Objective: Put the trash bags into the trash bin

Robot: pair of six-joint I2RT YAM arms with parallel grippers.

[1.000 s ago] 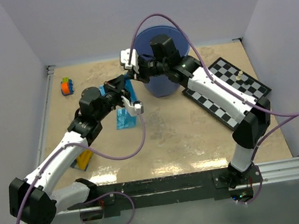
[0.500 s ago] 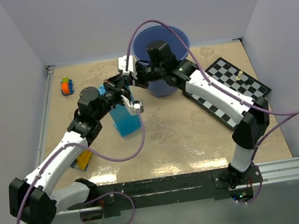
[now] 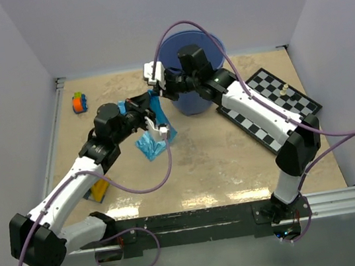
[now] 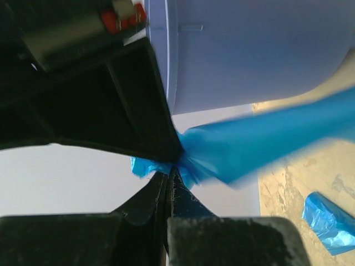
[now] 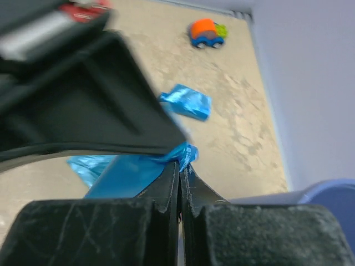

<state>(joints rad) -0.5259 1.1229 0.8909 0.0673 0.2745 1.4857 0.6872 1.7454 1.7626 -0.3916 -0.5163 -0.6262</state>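
The trash bin (image 3: 193, 100) is a round blue bucket at the back centre of the table, and its pale wall (image 4: 255, 50) fills the upper right of the left wrist view. One trash bag (image 3: 155, 141) hangs crumpled just left of the bin. My left gripper (image 3: 148, 104) and right gripper (image 3: 156, 91) meet at its top edge, both shut on the film. The left wrist view has the left gripper (image 4: 169, 170) pinching the blue film (image 4: 249, 144). The right gripper (image 5: 180, 163) pinches the same bag (image 5: 130, 174). Another trash bag (image 5: 186, 101) lies flat on the table.
A black-and-white chessboard (image 3: 275, 115) lies at the right under the right arm, with a small piece (image 3: 283, 90) on it. An orange toy car (image 3: 79, 103) sits at the far left. A yellow and blue block (image 3: 97, 188) lies beneath the left arm. Walls close in three sides.
The held bag spread into a wider sheet half a second ago and now hangs narrower and twisted. Both grippers stayed shut on it beside the bin and shifted only slightly.
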